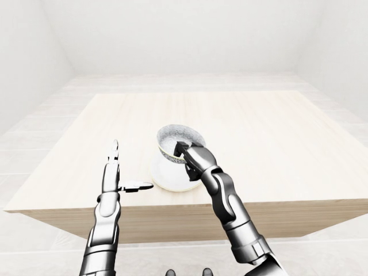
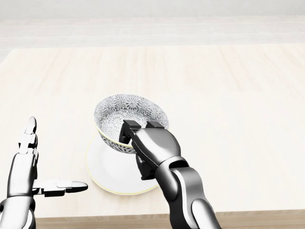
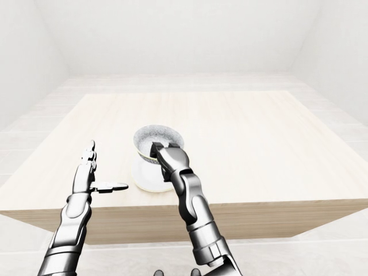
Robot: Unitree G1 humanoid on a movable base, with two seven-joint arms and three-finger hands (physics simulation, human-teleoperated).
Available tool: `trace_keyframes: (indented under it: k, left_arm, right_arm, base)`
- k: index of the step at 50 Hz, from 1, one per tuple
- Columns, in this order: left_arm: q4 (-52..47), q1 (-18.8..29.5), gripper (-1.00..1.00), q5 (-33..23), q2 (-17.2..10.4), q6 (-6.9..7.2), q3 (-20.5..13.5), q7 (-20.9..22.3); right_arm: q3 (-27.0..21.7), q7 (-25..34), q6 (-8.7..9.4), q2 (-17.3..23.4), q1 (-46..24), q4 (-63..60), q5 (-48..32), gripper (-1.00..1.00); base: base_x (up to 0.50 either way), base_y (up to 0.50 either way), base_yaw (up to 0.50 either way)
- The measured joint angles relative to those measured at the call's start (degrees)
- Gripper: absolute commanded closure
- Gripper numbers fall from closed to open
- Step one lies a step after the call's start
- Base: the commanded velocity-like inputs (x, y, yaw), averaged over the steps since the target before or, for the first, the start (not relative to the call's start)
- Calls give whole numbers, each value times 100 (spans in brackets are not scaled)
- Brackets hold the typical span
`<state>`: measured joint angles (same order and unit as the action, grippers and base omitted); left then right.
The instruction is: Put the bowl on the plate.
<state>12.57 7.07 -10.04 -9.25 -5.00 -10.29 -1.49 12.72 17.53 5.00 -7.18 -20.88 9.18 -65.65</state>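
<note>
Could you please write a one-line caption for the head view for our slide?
Right hand grips the patterned bowl by its rim over the white plate; left hand open nearby.
</note>
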Motion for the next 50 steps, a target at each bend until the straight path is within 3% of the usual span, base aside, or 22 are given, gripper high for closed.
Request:
trace_keyframes:
  k: [50]
  left_arm:
    - [77,86,-100,-80,15,0,40,-84]
  right_arm:
    - [169,-218,0,21,723,-240,-195,100]
  base:
    - [0,0,0]
